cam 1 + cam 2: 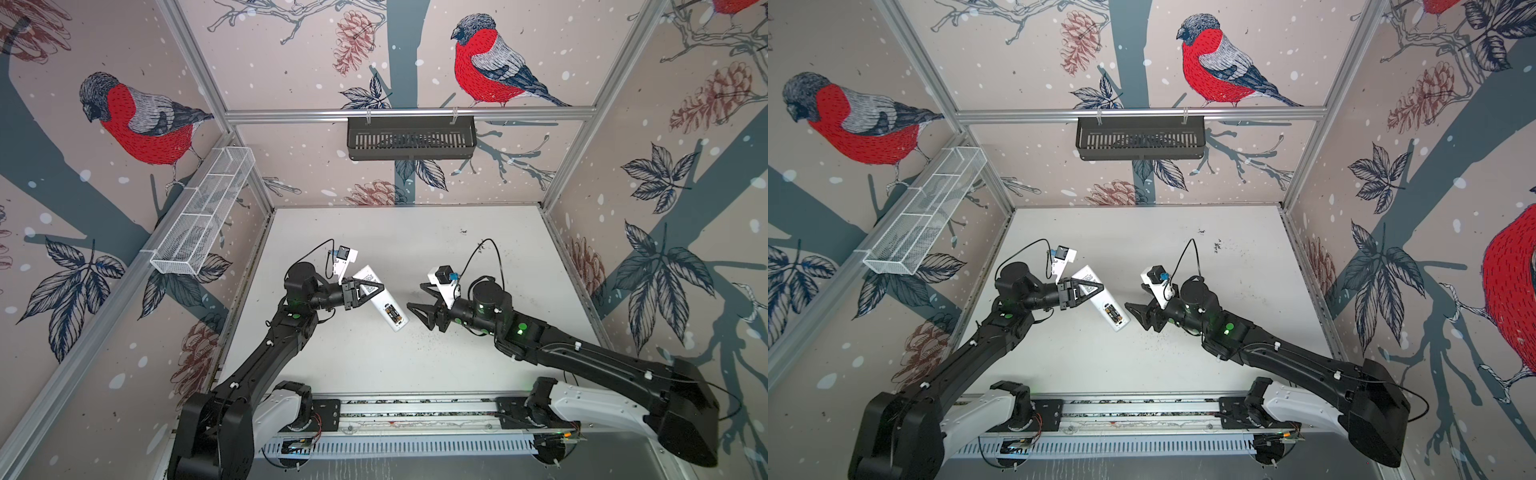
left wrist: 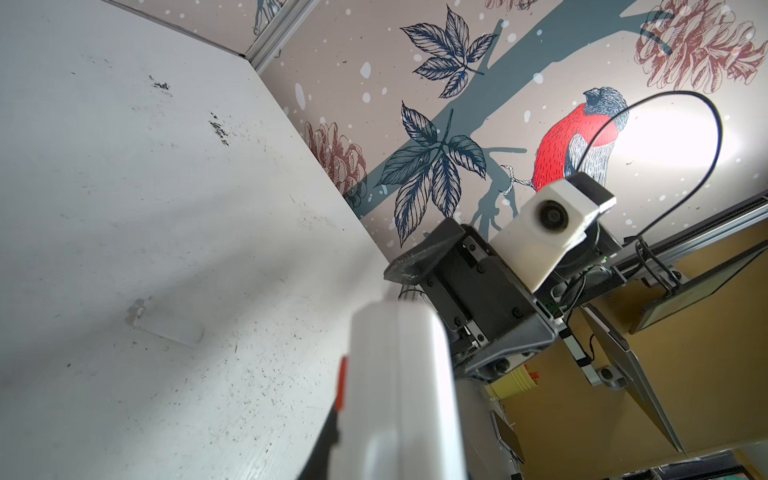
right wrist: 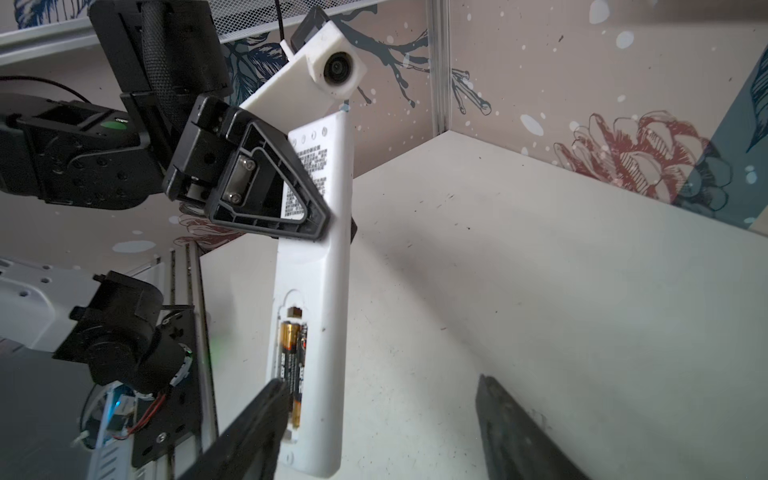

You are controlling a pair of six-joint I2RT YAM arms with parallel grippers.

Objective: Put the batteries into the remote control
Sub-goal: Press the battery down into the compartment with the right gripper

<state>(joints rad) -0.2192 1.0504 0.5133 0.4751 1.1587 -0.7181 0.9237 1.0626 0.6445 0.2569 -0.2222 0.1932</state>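
My left gripper [image 1: 376, 286] [image 1: 1096, 289] is shut on the white remote control [image 1: 384, 298] [image 1: 1105, 302] nearer its upper end, holding it tilted above the table with its back up. The compartment at its lower end is uncovered, and two black batteries [image 1: 392, 314] [image 3: 293, 357] with gold ends lie in it side by side. My right gripper [image 1: 415, 298] [image 3: 380, 384] stands open just right of that end. One of its fingers [image 3: 266, 407] is close beside the compartment and nothing is between the jaws. In the left wrist view the remote control [image 2: 399, 395] fills the foreground.
A small white cover plate [image 2: 166, 322] lies flat on the white table [image 1: 478, 249], which carries dark specks. A black basket [image 1: 411, 137] hangs on the back wall and a white mesh basket [image 1: 203, 212] on the left wall. Patterned walls close in three sides.
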